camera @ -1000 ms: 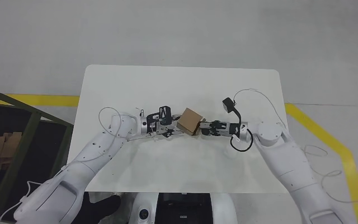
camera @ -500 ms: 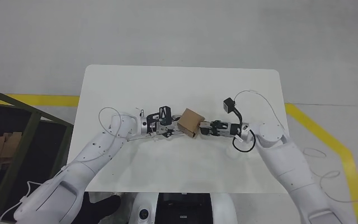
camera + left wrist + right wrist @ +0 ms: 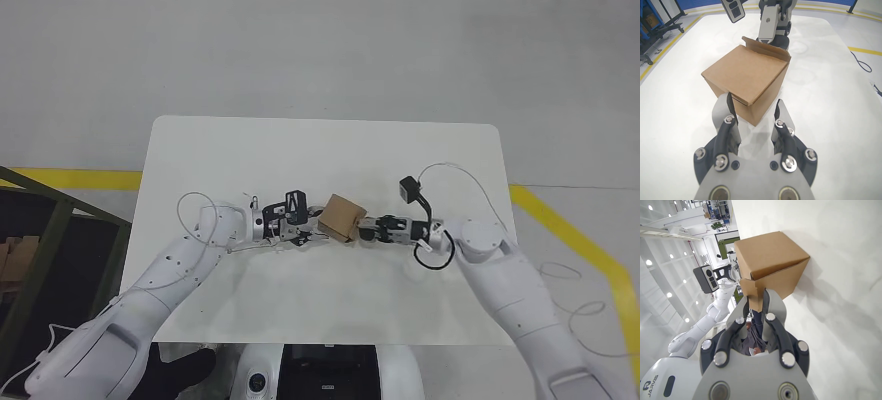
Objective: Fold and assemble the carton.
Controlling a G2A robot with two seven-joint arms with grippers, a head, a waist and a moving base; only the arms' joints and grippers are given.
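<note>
The carton [image 3: 745,75] is seen near the middle of the table [image 3: 200,160], resting on one face, btwn the two grippers. It is already squared up into a box. A tuck flap [image 3: 750,291] stands out from the edge twd the right gripper [image 3: 756,295] and is not yet tucked in; a gap shows along that edge. The flap is btwn the right gripper's fingers, which are partly shut but not pressed together on the card near its free edge. The left gripper [image 3: 753,98] is spread wide around the opposite corner. One fingertip [image 3: 728,98] appears to touch a side wall and the other is held just clear of the adjoining wall, so nothing is clamped there.

The carton is judged light and empty, prob. thin corrugated card: panels fairly stiff, creases soft, walls easily dented if squeezed hard. On the smooth table it can be expected to slide or pivot when pushed from one side only, so bracing from the far side is needed. The flap is best taken near its free edge, approx. mid-width, so that it bends at the crease and is not buckled. The body is best held across two opposite walls, low down and close to a corner where the card is stiffest, w/ light pressure only. A tear at the flap's notched corners is to be feared if it is pulled instead of folded.
</note>
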